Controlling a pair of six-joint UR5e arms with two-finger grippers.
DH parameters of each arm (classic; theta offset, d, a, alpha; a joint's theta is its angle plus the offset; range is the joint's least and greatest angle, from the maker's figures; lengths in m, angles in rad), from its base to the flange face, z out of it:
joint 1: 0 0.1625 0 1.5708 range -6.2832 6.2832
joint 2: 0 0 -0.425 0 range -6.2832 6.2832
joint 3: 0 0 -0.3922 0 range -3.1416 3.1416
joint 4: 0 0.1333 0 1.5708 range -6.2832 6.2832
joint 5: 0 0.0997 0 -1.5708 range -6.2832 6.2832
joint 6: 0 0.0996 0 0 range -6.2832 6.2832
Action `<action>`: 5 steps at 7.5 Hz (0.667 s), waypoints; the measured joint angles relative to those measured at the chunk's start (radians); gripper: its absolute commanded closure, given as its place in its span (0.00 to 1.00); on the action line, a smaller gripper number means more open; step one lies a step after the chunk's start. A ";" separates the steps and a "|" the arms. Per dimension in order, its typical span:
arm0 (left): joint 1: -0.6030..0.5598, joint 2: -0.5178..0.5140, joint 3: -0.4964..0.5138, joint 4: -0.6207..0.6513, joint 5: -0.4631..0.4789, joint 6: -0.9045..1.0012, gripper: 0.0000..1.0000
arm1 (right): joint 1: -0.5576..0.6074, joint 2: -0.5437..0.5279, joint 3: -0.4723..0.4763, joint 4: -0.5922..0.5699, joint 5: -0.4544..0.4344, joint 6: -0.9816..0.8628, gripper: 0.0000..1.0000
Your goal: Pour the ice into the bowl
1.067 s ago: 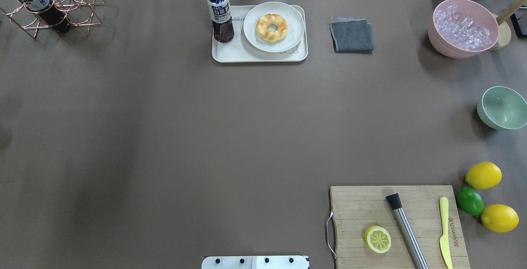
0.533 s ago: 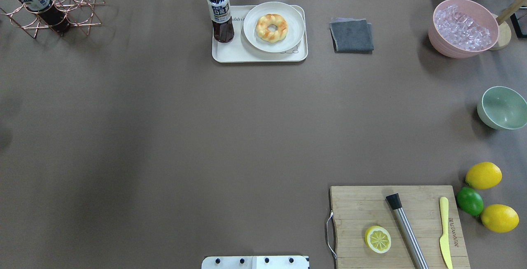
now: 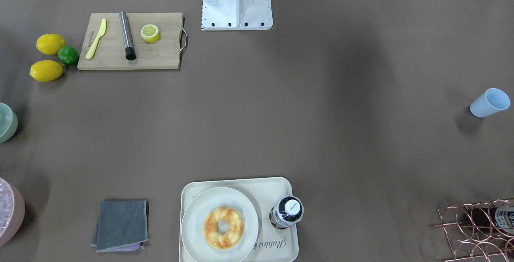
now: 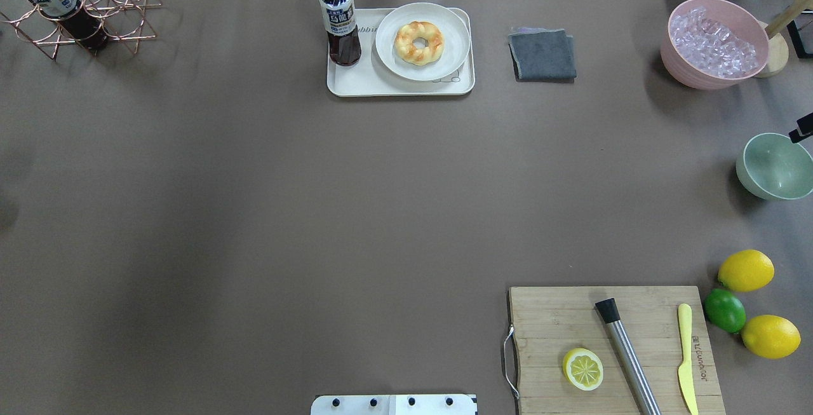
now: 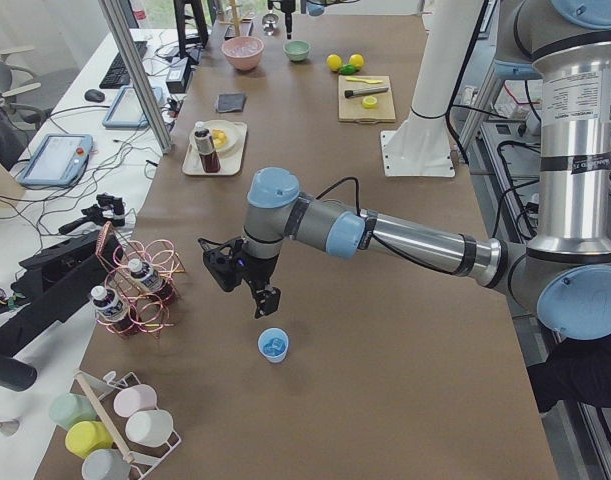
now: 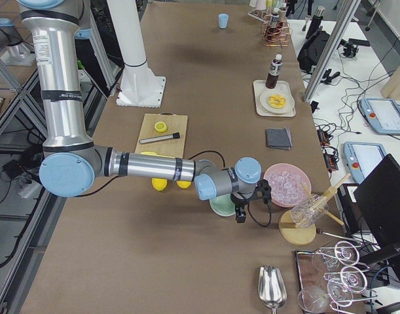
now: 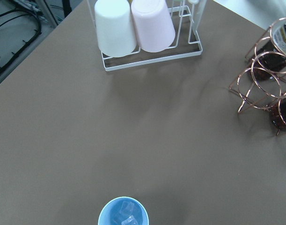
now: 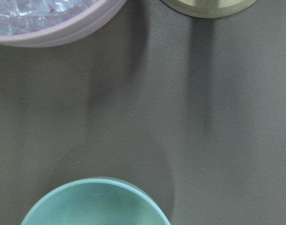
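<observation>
Ice (image 7: 126, 219): few cubes in 1 blue cup (image 7: 104, 214), well apart from the bowl (image 4: 776, 167).
Bowl: 1, mint, upright, between 1 pink tub (image 4: 683, 72) and 2 lemons (image 4: 745, 270).
Left gripper (image 5: 261, 300): hangs near the cup; open and empty.
Right gripper (image 6: 241, 214): beside the bowl; open and empty.
Lime (image 4: 725, 310): 1, between the lemons.
</observation>
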 measured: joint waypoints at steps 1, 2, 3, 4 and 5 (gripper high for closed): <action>0.055 0.008 -0.029 0.000 0.055 -0.144 0.03 | -0.014 0.010 -0.028 0.028 -0.005 0.005 0.02; 0.116 0.012 -0.047 0.002 0.113 -0.273 0.03 | -0.025 0.016 -0.053 0.056 -0.014 0.007 0.04; 0.181 0.012 -0.055 0.010 0.186 -0.392 0.04 | -0.033 0.019 -0.072 0.079 -0.021 0.008 0.05; 0.227 0.011 -0.058 0.028 0.246 -0.489 0.04 | -0.037 0.019 -0.084 0.094 -0.025 0.009 0.08; 0.260 0.008 -0.061 0.060 0.298 -0.581 0.04 | -0.041 0.019 -0.096 0.117 -0.027 0.014 0.30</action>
